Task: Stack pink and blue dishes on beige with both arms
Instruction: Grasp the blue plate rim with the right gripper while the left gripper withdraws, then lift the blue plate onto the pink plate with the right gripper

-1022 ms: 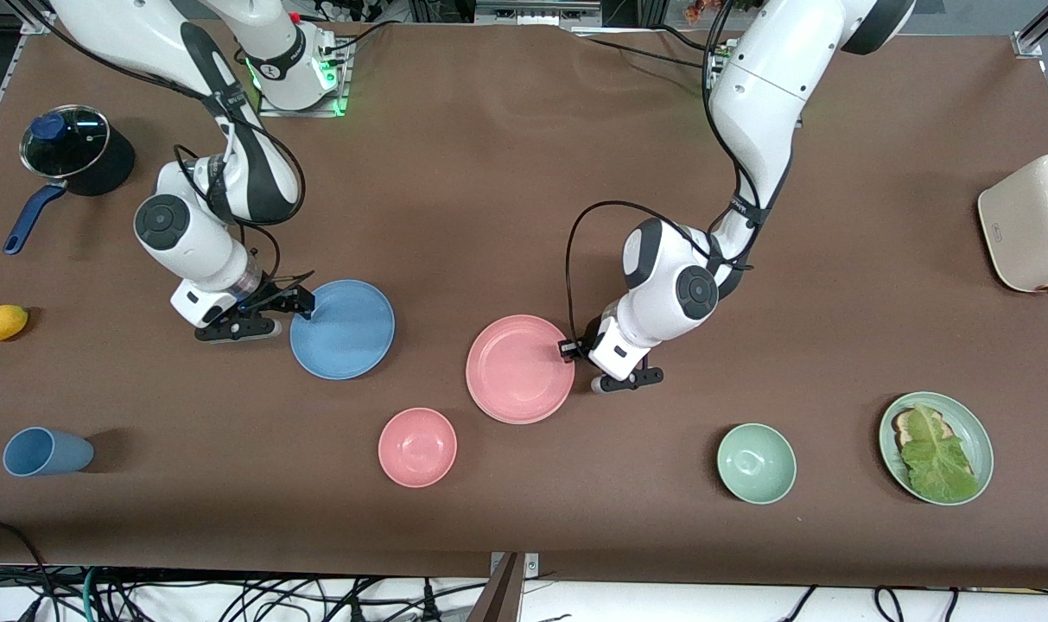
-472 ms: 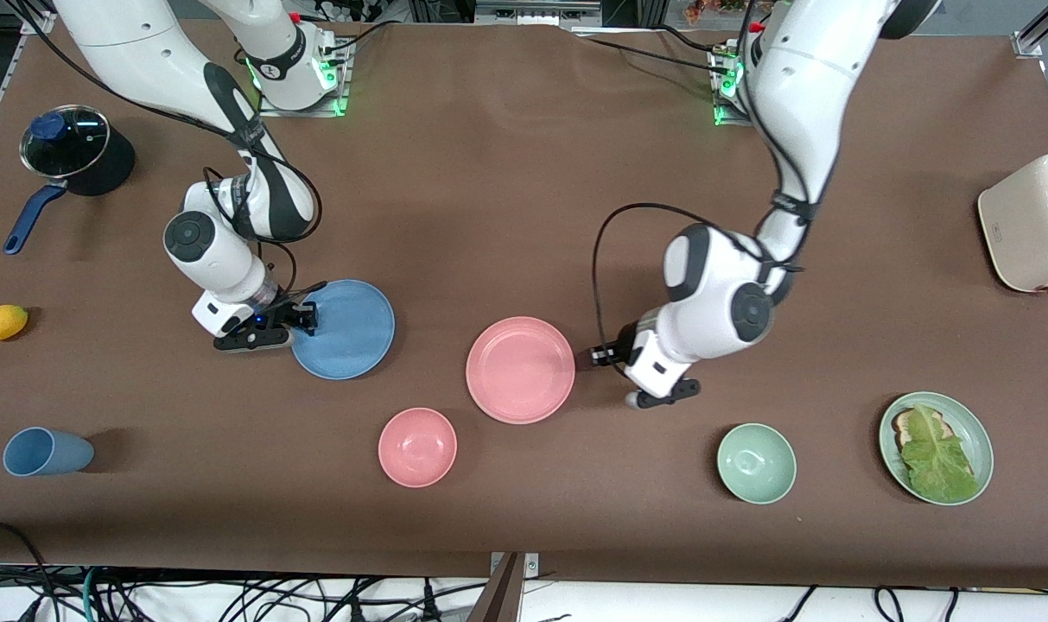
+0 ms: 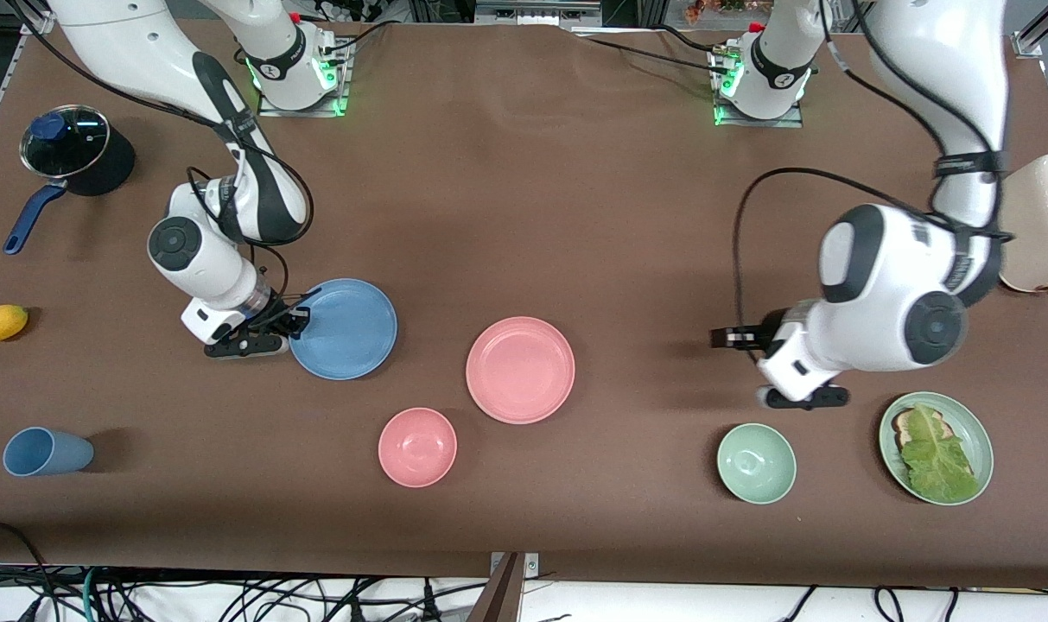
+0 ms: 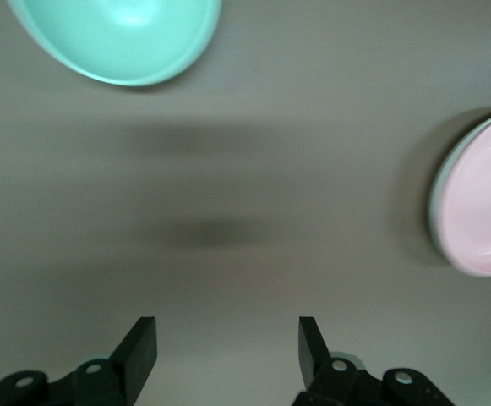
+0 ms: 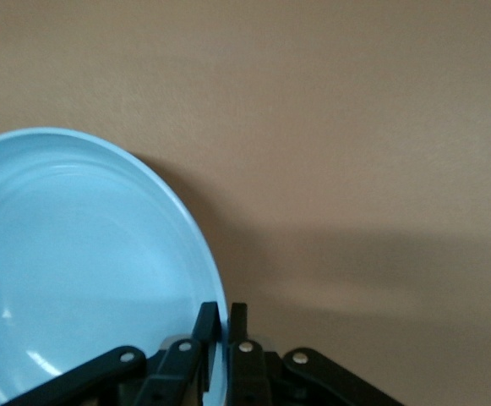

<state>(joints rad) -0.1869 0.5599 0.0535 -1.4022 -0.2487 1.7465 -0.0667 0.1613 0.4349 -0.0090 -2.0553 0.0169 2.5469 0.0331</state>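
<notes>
2 plates concern us: the right tool (image 3: 295, 321) is pinched on the blue plate (image 3: 344, 328)'s thin rim; the pink plate (image 3: 520, 369) lies mid-worktop. Both look rigid, light, slick. The left tool (image 4: 226, 348) hovers apart.

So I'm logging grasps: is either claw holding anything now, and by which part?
The right claw pinches the blue plate by its rim. The left claw is open, holding nothing.

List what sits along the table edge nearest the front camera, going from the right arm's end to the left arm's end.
blue cup → pink bowl → green bowl → green oval plate with lettuce
</notes>
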